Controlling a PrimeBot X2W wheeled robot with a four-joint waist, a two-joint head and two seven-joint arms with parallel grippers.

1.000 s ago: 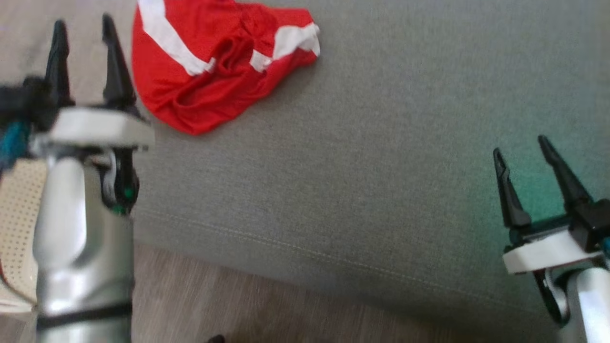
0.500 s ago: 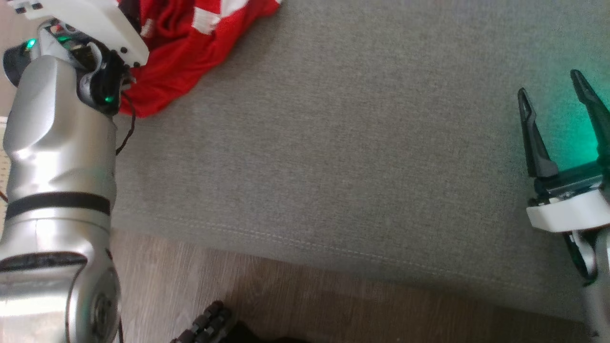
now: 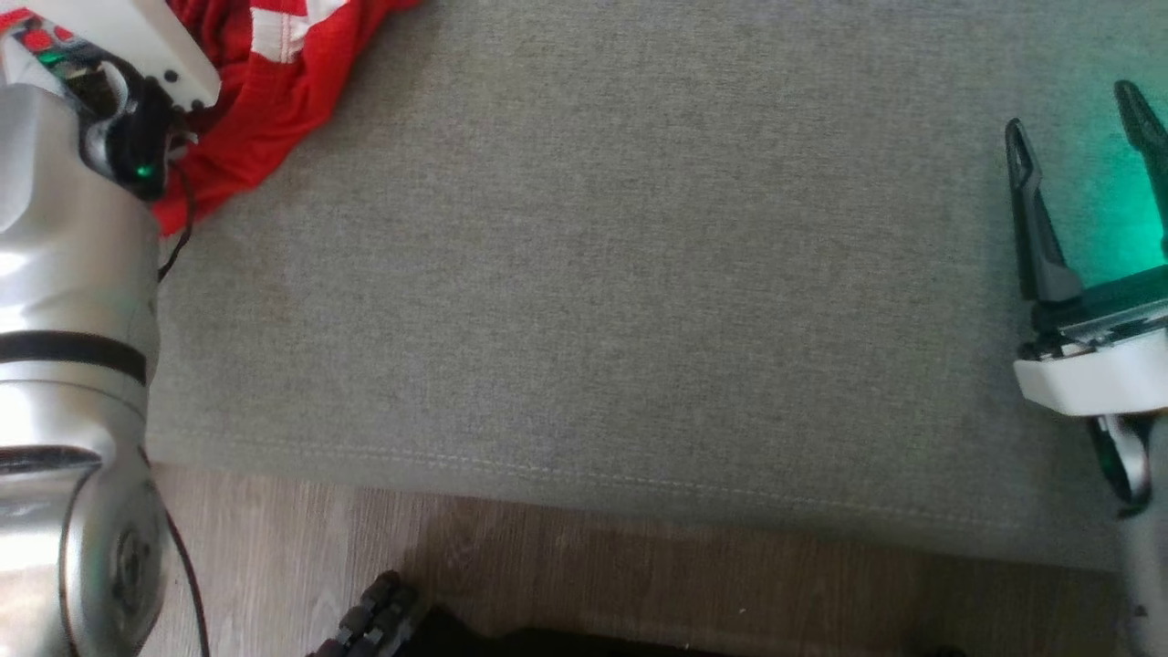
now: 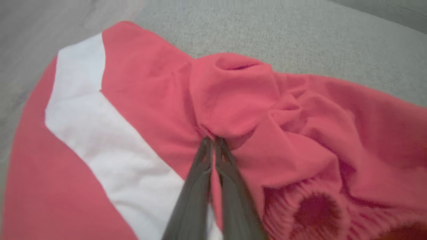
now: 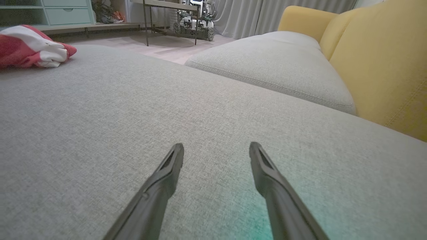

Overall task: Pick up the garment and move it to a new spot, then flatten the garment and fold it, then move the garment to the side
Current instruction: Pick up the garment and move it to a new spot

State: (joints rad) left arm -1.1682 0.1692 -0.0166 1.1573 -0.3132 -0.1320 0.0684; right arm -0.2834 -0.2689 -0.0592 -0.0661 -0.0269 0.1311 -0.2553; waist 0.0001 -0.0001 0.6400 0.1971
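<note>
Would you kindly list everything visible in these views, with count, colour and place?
garment: one, red with white stripes, crumpled at the seat cushion's far left
seat cushion: one, grey, under the garment
second cushion: one, grey, beyond the first
backrest: one, yellow, beside the second cushion
floor: pale wood, in front of the seat cushion
drawer unit: one, pale teal, in the room's background
left arm: one, silver, at the cushion's left edge
left end effector: one, dark fingers, shut on a garment fold
right end effector: one, dark fingers, open, over bare cushion at the right
</note>
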